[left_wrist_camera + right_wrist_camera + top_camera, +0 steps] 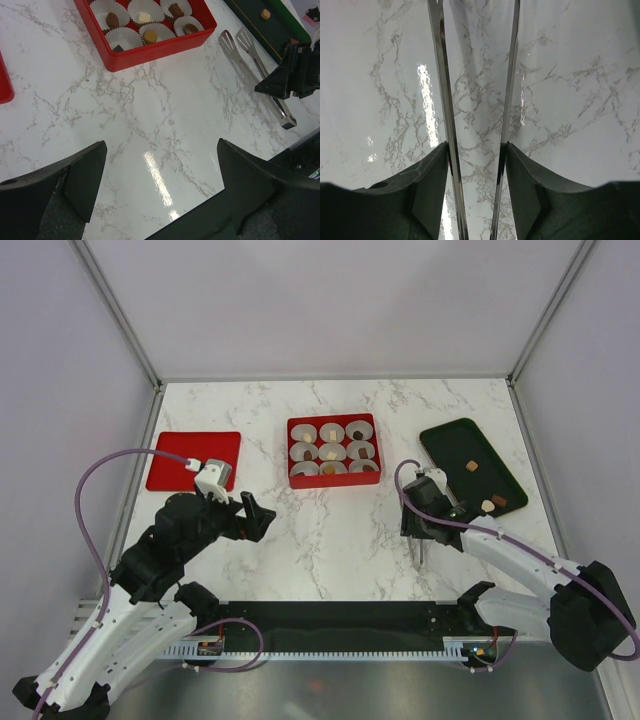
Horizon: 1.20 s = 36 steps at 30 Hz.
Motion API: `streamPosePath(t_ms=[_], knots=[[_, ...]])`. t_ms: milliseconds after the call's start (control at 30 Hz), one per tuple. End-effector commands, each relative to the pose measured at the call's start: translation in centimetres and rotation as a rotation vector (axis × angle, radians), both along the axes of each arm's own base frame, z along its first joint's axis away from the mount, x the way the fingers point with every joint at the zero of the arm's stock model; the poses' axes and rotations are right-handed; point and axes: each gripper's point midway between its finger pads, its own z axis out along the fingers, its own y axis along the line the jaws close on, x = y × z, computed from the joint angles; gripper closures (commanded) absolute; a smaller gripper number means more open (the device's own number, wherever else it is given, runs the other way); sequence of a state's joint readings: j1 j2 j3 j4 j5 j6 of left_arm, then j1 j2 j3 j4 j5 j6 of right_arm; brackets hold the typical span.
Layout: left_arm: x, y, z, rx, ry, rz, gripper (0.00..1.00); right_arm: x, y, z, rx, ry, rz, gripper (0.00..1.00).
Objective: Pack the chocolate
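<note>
Up in the middle of the top view, a red box with 9 paper cups is parked. Some of the chocolate is already sat in those cups, brown, tan and cream bits. More lumps are scattered on the dark tray at the right of the frame, so it's split between 2 spots. Lower right of centre, the metal tongs are grasped by the right gripper, its 2 fingers pressed against the outside of the 2 tong arms, with the slotted ends aimed toward the box. Whether the tongs touch the marble table can't be told. Lower left, the left gripper is spread wide over bare marble. A flat red tray is seen at the far left.
</note>
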<state>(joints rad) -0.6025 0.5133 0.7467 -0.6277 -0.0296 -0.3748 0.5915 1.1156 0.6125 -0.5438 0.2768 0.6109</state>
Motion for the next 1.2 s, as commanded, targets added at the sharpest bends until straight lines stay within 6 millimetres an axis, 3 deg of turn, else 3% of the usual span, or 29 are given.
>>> streamPosePath(t_ms=[0,433,700,833,967,1067,1167], knots=[[0.2,0.3,0.6,-0.019,-0.01,0.032,0.01,1.6,1.1,0.5,0.047,-0.058,-0.014,0.44],[0.3,0.4,0.6,-0.018,-0.011,0.043,0.01,3.2,2.7,1.2,0.097,-0.05,-0.06,0.31],[0.5,0.5,0.2,-0.007,0.001,0.055,0.01,3.6,2.1,2.0,0.062,-0.066,-0.075,0.27],[0.7,0.6,-0.2,0.006,0.018,0.065,0.01,3.2,2.3,1.0,0.065,-0.041,-0.063,0.28],[0.9,0.6,-0.5,0.012,0.03,0.078,0.01,1.9,1.9,-1.8,0.05,0.01,-0.039,0.28],[1.0,0.7,-0.6,0.02,0.045,0.091,0.01,1.9,1.2,-1.8,0.023,-0.009,-0.04,0.26],[1.4,0.6,-0.5,0.038,0.07,0.1,0.01,2.1,1.0,-0.5,0.019,-0.041,-0.034,0.17]])
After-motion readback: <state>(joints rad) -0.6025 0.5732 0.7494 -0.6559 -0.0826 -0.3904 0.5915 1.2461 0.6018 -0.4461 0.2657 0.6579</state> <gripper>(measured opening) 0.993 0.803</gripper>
